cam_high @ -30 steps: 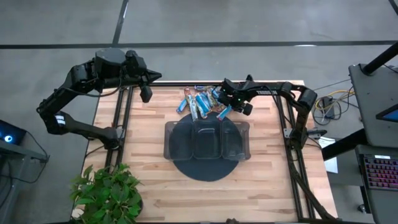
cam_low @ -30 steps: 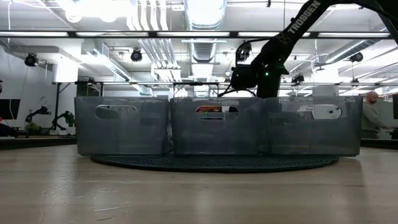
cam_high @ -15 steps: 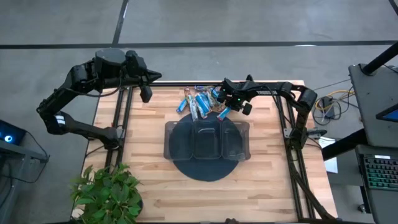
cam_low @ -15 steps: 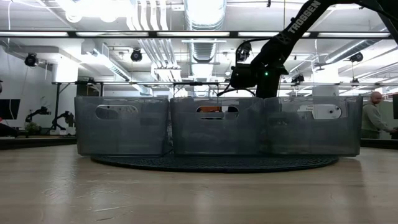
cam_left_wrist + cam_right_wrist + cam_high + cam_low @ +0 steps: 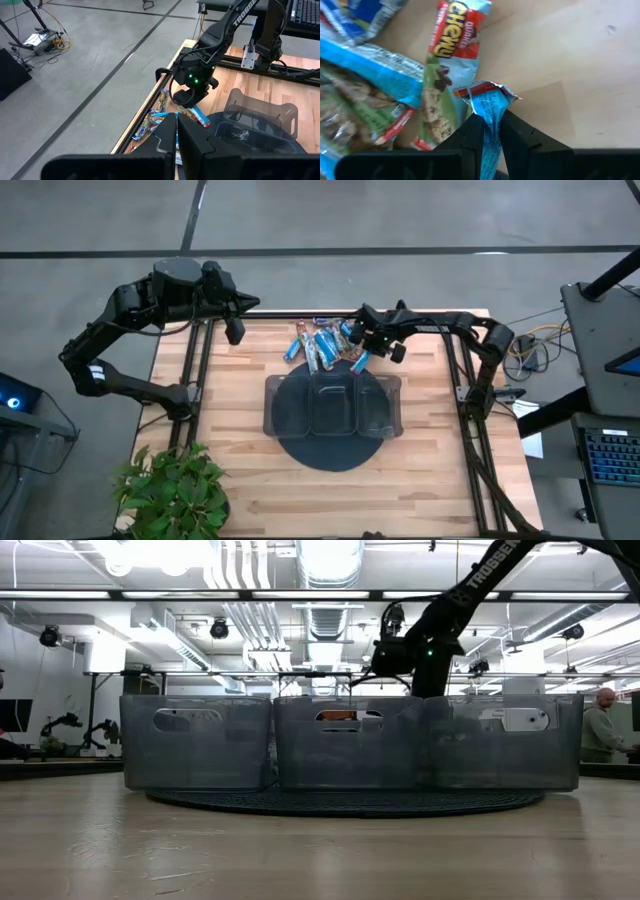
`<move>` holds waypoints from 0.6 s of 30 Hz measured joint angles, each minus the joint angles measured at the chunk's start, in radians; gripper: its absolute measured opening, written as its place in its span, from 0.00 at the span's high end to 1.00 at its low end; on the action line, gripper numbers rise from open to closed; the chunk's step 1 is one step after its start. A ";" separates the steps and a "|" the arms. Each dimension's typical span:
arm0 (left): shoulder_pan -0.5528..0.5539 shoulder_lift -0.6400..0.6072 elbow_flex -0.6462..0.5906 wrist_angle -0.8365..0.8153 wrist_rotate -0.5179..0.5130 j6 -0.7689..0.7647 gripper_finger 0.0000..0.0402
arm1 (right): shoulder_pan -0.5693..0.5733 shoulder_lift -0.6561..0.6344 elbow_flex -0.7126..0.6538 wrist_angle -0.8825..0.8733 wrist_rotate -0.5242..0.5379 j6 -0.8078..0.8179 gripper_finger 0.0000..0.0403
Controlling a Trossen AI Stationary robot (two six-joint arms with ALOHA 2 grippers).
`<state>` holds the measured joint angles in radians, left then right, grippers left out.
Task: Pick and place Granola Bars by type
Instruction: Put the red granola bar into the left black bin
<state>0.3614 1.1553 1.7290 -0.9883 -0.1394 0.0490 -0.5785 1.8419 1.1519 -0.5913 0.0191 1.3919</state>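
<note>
The granola bars [image 5: 320, 345] lie in a loose pile on the wood near the table's far edge: light blue, dark blue and reddish ones. My right gripper [image 5: 365, 350] hovers over the pile's right end, shut on a light blue bar [image 5: 360, 362]. In the left wrist view that bar [image 5: 199, 116] hangs below the right gripper [image 5: 191, 100]. My left gripper [image 5: 234, 332] waits at the table's far left corner with its fingers together [image 5: 176, 135], touching nothing. In the low view the tray hides the pile. My right gripper pinches the light blue bar between its two fingers [image 5: 470, 132], just behind one crimped end [image 5: 489, 94], which sticks out past the fingertips. The fingers come from above, slanting in from the table's right. The rest of the wrapper [image 5: 489, 145] runs back between the fingers.
A dark three-compartment plastic tray [image 5: 275, 408] stands on a round dark mat [image 5: 330, 458] at the table's middle, just on the near side of the pile. Black frame rails [image 5: 195, 370] run along both table sides. A potted plant [image 5: 175, 490] sits at the near left corner.
My right gripper has risen a little above the pile's right end, and has just shut on the light blue bar. The low view shows it higher above the tray's rim than a second ago.
</note>
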 joint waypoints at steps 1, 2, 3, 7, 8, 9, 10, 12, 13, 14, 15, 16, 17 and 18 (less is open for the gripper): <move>0.000 0.000 0.000 0.000 0.000 0.000 1.00 | 0.000 -0.008 0.000 0.000 0.004 -0.001 0.88; 0.000 0.000 0.000 0.000 0.000 0.000 1.00 | 0.000 -0.017 0.000 0.000 0.006 -0.003 0.88; 0.000 0.000 0.000 0.000 0.000 0.000 1.00 | 0.000 -0.025 0.000 0.001 0.007 -0.007 0.88; 0.000 0.000 0.000 0.000 0.000 0.000 1.00 | 0.000 -0.062 0.000 0.003 0.011 -0.030 0.88; 0.000 0.000 0.000 0.000 0.000 0.000 1.00 | 0.000 -0.073 0.000 0.004 0.012 -0.036 0.88; 0.000 0.000 0.000 0.000 0.000 0.000 1.00 | 0.000 -0.086 0.000 0.003 0.015 -0.039 0.88; 0.000 0.000 0.000 0.000 0.000 0.000 1.00 | 0.000 -0.099 0.000 0.004 0.019 -0.045 0.88; 0.000 0.000 0.000 0.000 0.000 0.000 1.00 | 0.000 -0.128 0.000 0.005 0.030 -0.060 0.88; 0.000 0.000 0.000 0.000 0.000 0.000 1.00 | -0.001 -0.143 0.000 0.005 0.033 -0.073 0.88; 0.000 0.000 0.000 0.000 0.000 0.000 1.00 | -0.001 -0.160 0.000 0.006 0.034 -0.087 0.88; 0.000 0.000 0.000 0.000 0.000 0.000 1.00 | 0.000 -0.178 0.000 0.007 0.034 -0.099 0.89; 0.000 0.000 0.000 0.000 0.000 0.000 1.00 | 0.002 -0.197 0.001 0.008 0.035 -0.108 0.89; 0.000 0.000 0.000 0.000 0.000 0.000 1.00 | 0.005 -0.214 0.001 0.013 0.036 -0.117 0.89; 0.000 0.000 0.000 0.000 0.000 0.000 1.00 | 0.010 -0.232 0.001 0.022 0.036 -0.128 0.90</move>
<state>0.3612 1.1553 1.7294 -0.9882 -0.1394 0.0490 -0.5683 1.6096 1.1530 -0.5692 0.0552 1.2636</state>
